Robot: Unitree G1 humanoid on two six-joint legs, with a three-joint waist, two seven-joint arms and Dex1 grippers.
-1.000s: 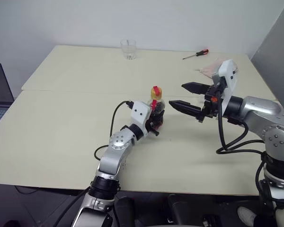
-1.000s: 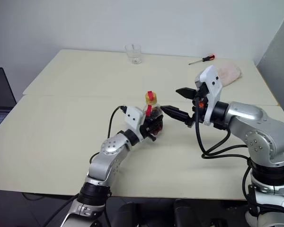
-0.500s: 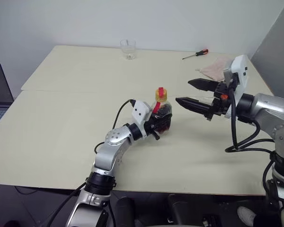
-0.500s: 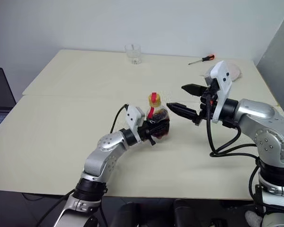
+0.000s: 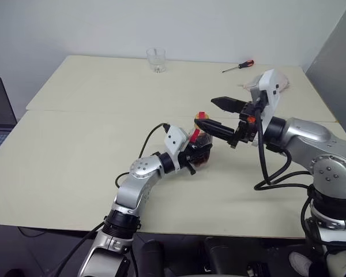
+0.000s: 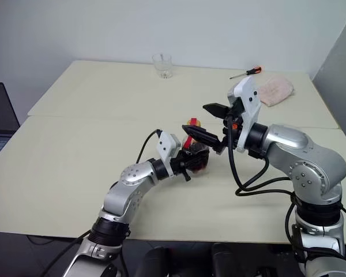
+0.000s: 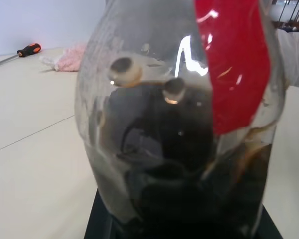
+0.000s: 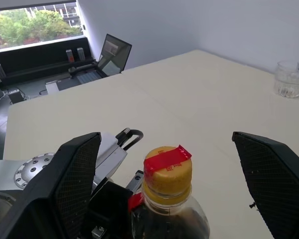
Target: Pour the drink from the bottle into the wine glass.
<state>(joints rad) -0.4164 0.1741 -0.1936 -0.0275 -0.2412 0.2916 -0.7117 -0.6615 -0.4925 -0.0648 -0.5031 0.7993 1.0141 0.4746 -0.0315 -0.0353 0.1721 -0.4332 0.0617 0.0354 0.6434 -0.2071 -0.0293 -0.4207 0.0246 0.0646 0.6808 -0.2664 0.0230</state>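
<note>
A small clear plastic bottle (image 5: pixel 200 154) of dark cola-like drink (image 8: pixel 172 226) is held upright just above a cream table (image 5: pixel 75 144), near its middle. The bottle's rounded body is clamped between the closed fingers of the left gripper (image 5: pixel 196 158). A red neck label is seen on the bottle, and its yellow cap (image 8: pixel 168 172), crossed by a red seal strip, is in place.

The right gripper (image 5: pixel 216 113) is poised level at cap height, its two black fingers (image 8: pixel 74 179) spread wide, one on either side of the cap without touching it.

A short clear tumbler (image 5: pixel 156 59) is set at the far edge of the table, well apart from the bottle. A red-handled screwdriver (image 5: pixel 239 66) and a pink cloth (image 6: pixel 275 89) lie at the far right.

The step in hand is judged to be opening the bottle; pouring has not begun. For the next move, the right fingers would need to be closed squarely on the cap and twisted while the bottle is kept steady by the left grip.
</note>
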